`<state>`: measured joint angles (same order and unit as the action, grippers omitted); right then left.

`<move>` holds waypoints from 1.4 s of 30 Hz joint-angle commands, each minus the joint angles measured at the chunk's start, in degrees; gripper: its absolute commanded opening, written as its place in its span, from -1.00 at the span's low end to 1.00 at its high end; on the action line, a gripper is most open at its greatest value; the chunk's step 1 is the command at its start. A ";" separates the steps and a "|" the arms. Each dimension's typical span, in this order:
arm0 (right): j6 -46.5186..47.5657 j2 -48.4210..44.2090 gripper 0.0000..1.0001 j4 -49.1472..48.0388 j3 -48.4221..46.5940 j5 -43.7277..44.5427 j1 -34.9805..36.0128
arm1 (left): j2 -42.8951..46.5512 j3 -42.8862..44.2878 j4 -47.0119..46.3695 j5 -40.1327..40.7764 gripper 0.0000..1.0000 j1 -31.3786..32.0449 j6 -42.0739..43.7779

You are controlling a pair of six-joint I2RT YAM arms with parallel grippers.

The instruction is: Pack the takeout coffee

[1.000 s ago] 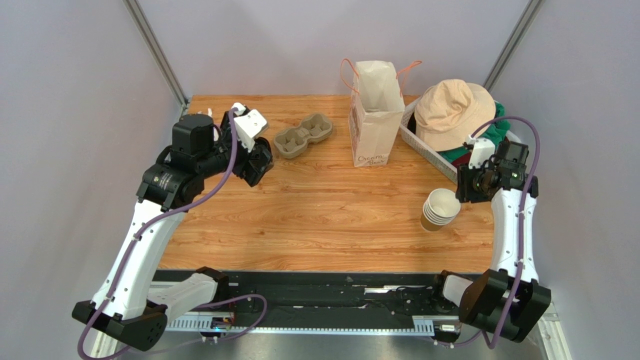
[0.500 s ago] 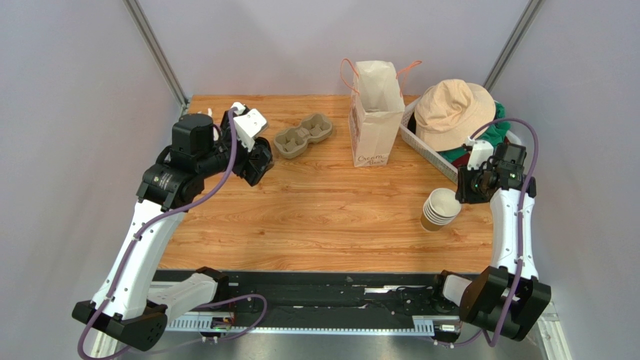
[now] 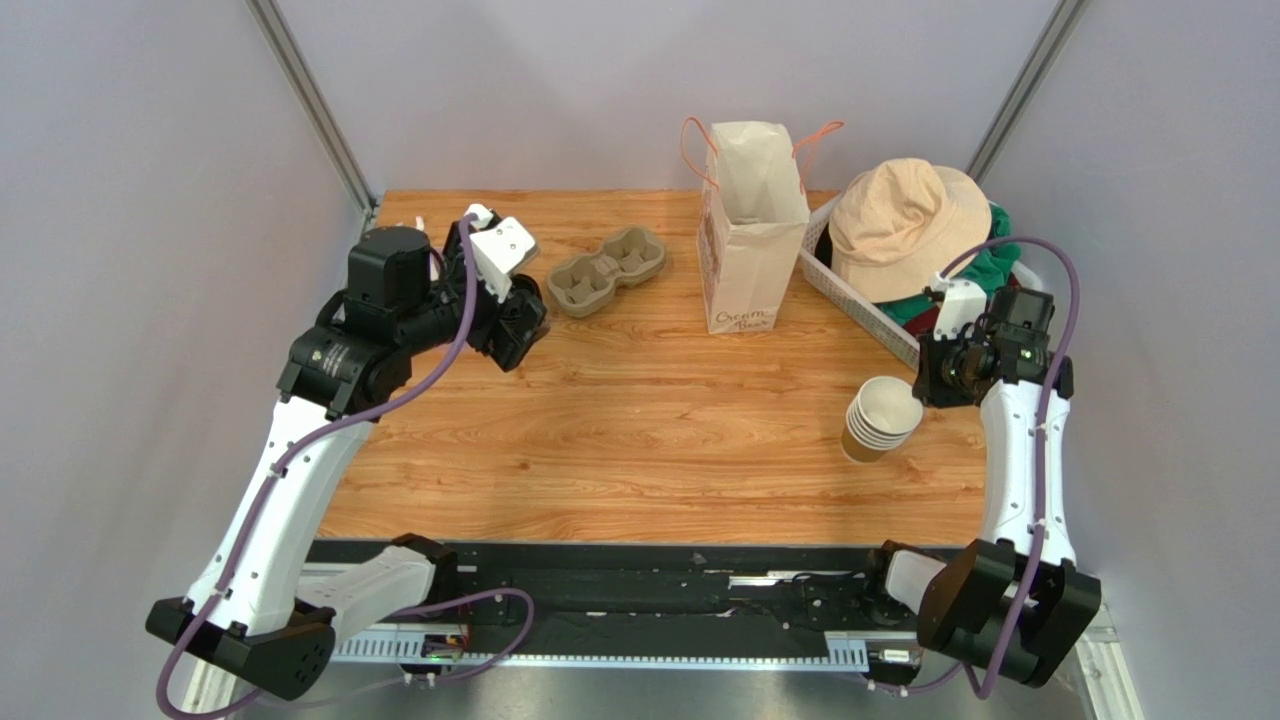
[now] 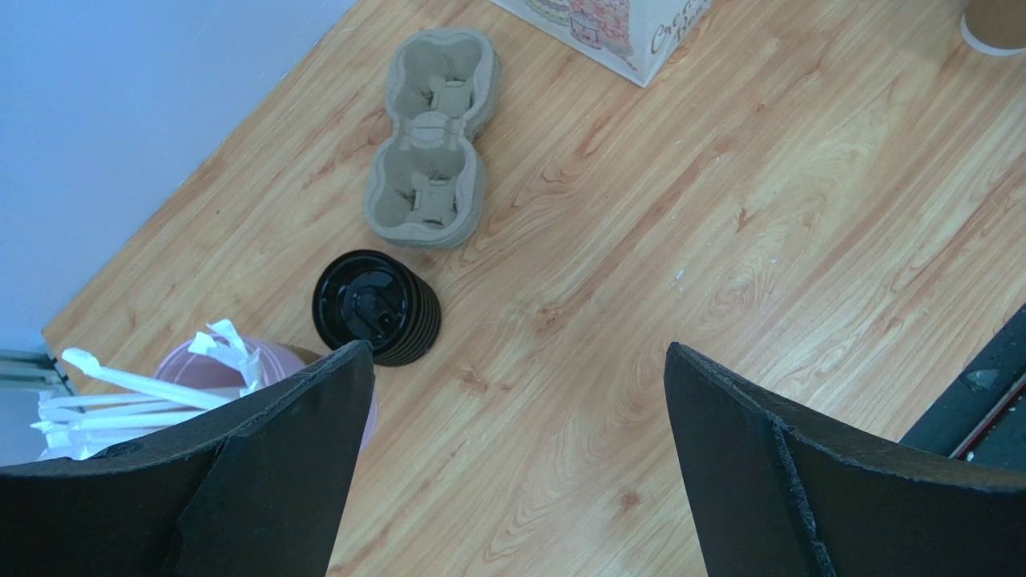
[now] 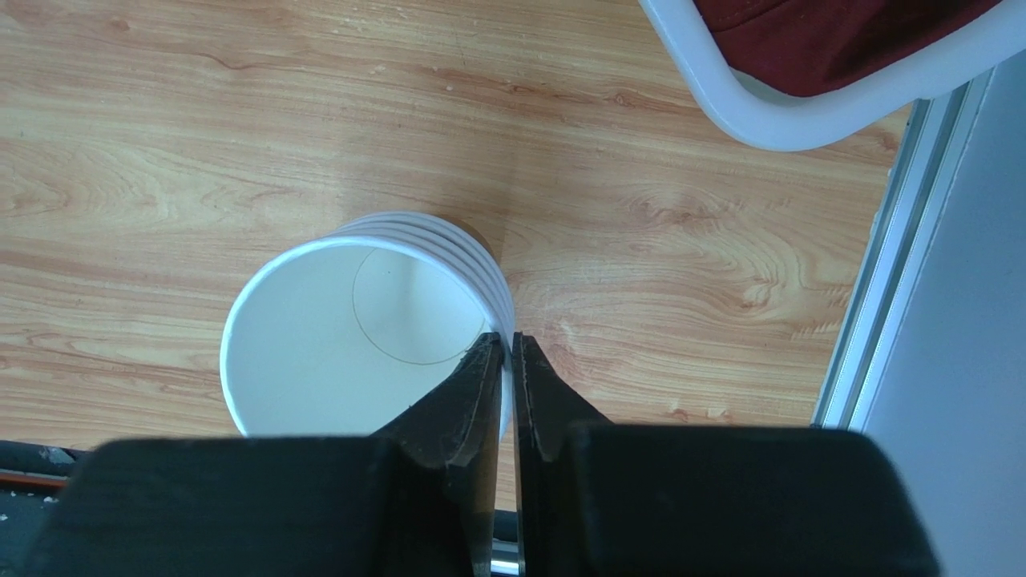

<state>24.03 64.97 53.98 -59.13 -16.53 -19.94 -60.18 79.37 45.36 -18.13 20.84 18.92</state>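
No lidded takeout coffee shows in any view. A stack of lidless brown paper cups, white inside, stands at the table's right. My right gripper is shut on the rim wall of the top cup, one finger inside and one outside; from above it sits at the stack's right edge. My left gripper hangs open over bare wood at the far left, holding nothing. A pile of black lids lies just beyond its left finger.
A grey two-cup carrier lies at the back, with an upright paper bag to its right. A white basket with a tan hat and clothes fills the back right. A pink holder with white straws stands by the lids.
My right gripper's jaws have closed onto the top cup's rim. Neither arm has otherwise moved, and the left gripper stays open.
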 commanded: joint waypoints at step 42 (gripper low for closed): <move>2.78 -4.24 -0.96 1.13 -0.28 -1.39 -0.01 | -0.11 -0.62 -1.95 -1.56 0.98 -0.89 -1.51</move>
<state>26.44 62.35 54.74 -57.58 -17.61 -19.94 -60.23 79.11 45.12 -18.48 20.40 18.28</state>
